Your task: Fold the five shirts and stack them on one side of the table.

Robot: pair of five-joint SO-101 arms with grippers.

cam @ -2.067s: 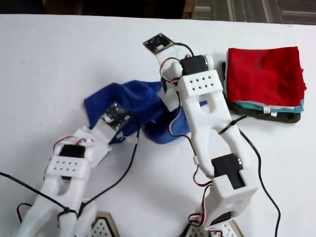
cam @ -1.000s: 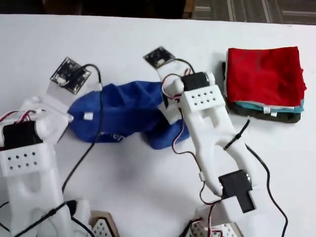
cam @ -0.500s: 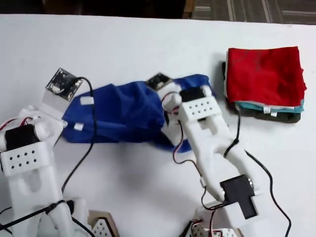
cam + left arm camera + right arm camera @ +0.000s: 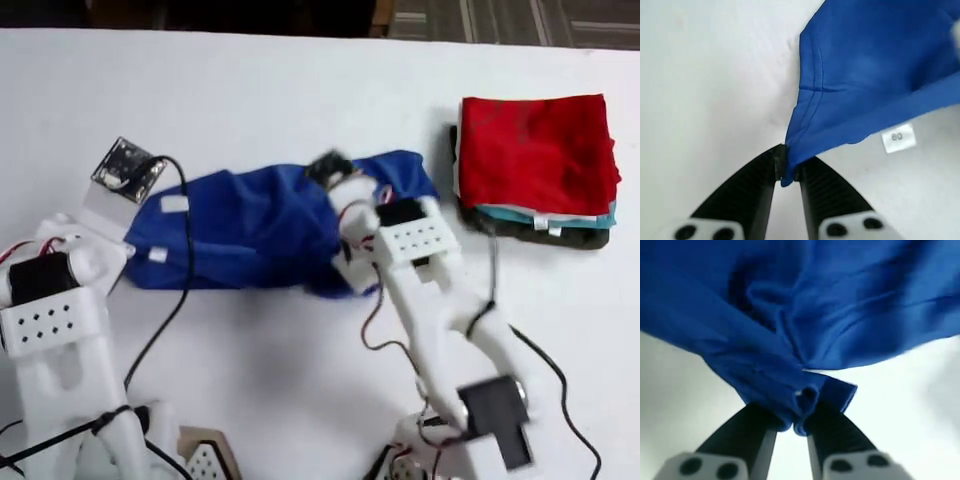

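Observation:
A blue shirt [image 4: 255, 225] lies stretched across the middle of the white table [image 4: 250, 90], between my two arms. My left gripper [image 4: 788, 172] is shut on a hemmed corner of the blue shirt [image 4: 865, 70] at its left end. My right gripper [image 4: 797, 425] is shut on a bunched fold of the blue shirt [image 4: 805, 315] near its right end. In the high view the left gripper [image 4: 128, 245] is at the cloth's left edge and the right gripper [image 4: 350, 245] sits over its right part. A stack of folded shirts [image 4: 535, 165], red on top, rests at the right.
Cables hang from both arms across the table. The arm bases stand at the near edge. A small white size tag [image 4: 898, 137] shows on the cloth. Bare table lies at the far side and in front of the shirt.
Both arms have pulled the crumpled blue shirt apart into a long flat shape. The left arm swung out to the left; the right arm has drawn back toward the near edge.

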